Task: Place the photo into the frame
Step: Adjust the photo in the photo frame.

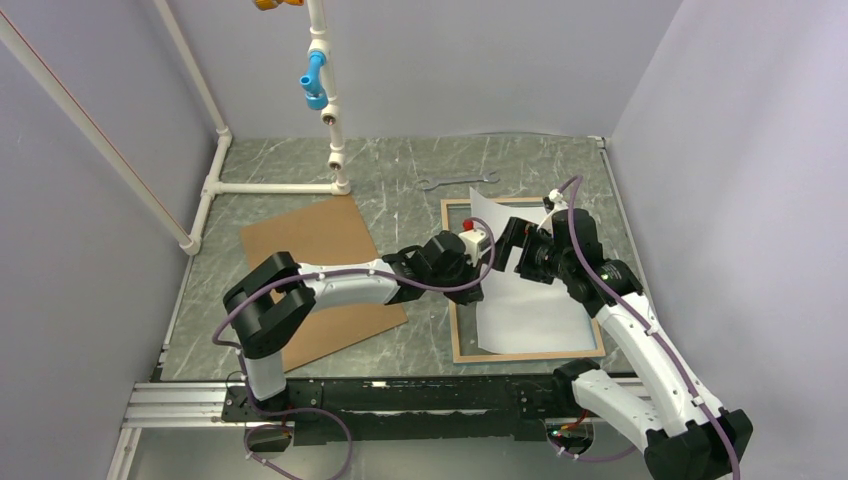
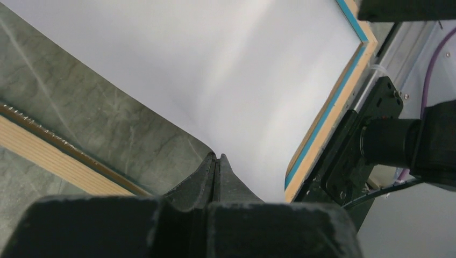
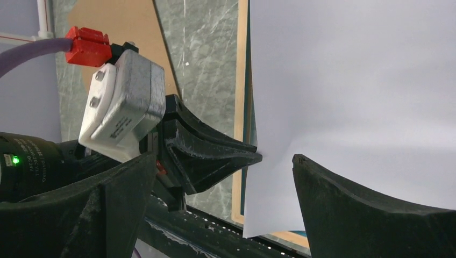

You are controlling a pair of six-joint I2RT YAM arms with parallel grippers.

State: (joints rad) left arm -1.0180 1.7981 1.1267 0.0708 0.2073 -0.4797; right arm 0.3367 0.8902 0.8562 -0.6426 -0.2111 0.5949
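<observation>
Left jaws: fully closed, tips meeting in a point at the left edge of the photo, which lies white side up. The paper looks pinched between them, though its edge disappears behind the tips in the left wrist view, so a grip is likely rather than certain. Right jaws: spread wide and gripping nothing, facing the left jaws across that same edge. The closed left tips show in the gap between the right fingers. The photo spreads out below and beyond the right jaws, sitting skewed in the frame, its far corner overhanging the far rail. The frame lies flat on the counter, tan side up, with blue showing along its edge. A brown board lies behind the left jaws, under that arm. A wrench lies on the counter, beyond both jaws.
</observation>
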